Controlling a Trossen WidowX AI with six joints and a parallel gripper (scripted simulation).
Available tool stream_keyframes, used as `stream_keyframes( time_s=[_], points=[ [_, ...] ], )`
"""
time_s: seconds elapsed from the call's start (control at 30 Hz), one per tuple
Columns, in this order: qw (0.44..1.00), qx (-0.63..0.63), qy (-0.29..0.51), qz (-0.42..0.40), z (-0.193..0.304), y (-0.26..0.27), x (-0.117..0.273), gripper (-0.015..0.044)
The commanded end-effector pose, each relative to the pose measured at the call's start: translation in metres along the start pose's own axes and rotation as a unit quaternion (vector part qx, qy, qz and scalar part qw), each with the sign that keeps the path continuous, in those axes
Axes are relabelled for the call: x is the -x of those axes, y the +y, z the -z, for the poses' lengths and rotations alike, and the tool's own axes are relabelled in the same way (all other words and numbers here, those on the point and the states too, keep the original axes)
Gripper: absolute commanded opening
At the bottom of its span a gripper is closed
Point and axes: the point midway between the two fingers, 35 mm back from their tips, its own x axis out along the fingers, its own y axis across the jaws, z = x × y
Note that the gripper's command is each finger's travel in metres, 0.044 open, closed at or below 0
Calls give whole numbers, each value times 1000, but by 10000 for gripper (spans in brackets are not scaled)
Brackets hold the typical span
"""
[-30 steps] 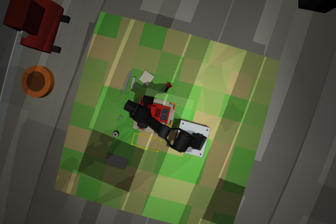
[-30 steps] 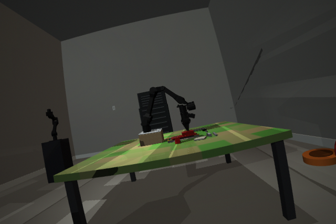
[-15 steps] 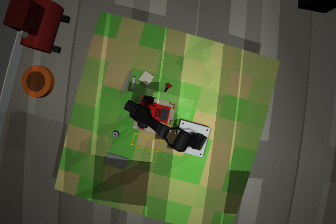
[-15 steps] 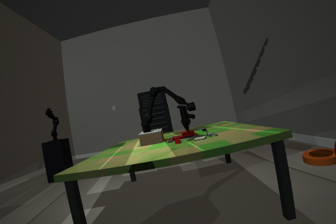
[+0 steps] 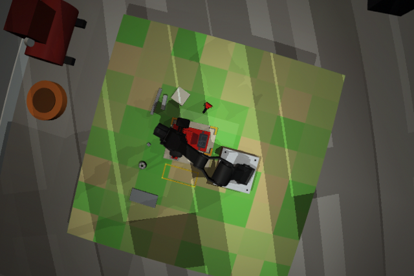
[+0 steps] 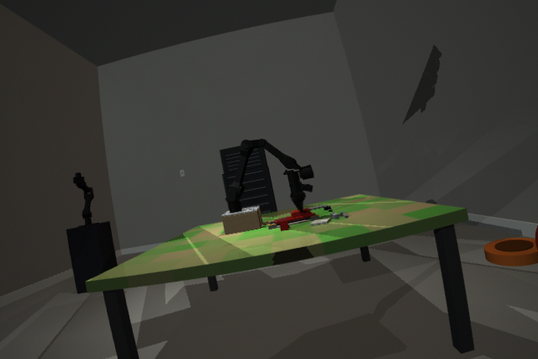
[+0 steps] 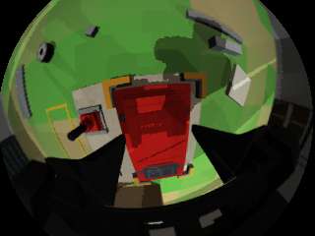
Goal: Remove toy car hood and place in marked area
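Hovering wide open gripper (image 7: 157, 151) right over toy car (image 7: 157, 128), grasping nothing, risking snagging whole car instead of just hood (image 7: 157, 114)

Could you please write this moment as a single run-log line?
phase: approach | gripper: open, empty, above toy car | hood: on car, between fingers, ungrasped | marked area: no hood yet
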Motion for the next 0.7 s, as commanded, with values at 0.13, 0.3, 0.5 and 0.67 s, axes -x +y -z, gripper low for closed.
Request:
stream_keyframes(
  time_s=[0.13, 0.3, 0.5, 0.67],
  points=[
    [1000, 0, 3, -3, 2, 1, -6, 440],
    [1000, 0, 3, -3, 2, 1, -9, 440],
    [1000, 0, 3, -3, 2, 1, -11, 440],
    [1000, 0, 0, 0, 0, 0, -8, 335]
  ],
)
